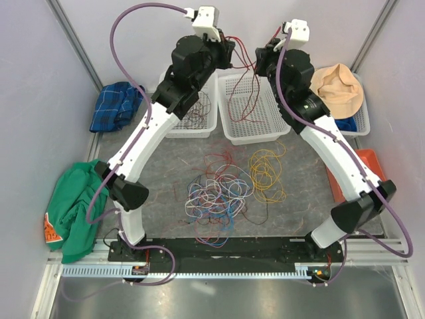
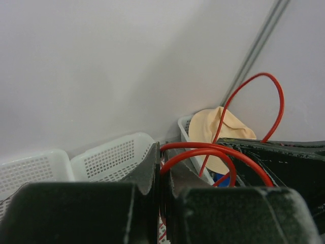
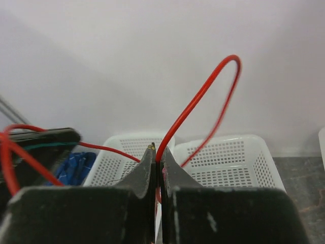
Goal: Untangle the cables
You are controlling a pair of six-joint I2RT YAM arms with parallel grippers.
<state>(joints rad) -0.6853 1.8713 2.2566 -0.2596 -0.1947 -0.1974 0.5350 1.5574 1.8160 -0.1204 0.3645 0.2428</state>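
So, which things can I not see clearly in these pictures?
1. Top view: in the tangle of cables, the wires are too thin to tell which crosses over which.
2. Top view: the left arm covers part of the left basket.
3. Left wrist view: the shut left gripper hides where the red cable goes below it.
4. Right wrist view: the same at the right gripper; the loop's right side is blurred.

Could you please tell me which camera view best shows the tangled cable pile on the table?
The top external view: the whole pile is visible there, uncovered. Both wrist views miss it, showing the gripped red cable instead.
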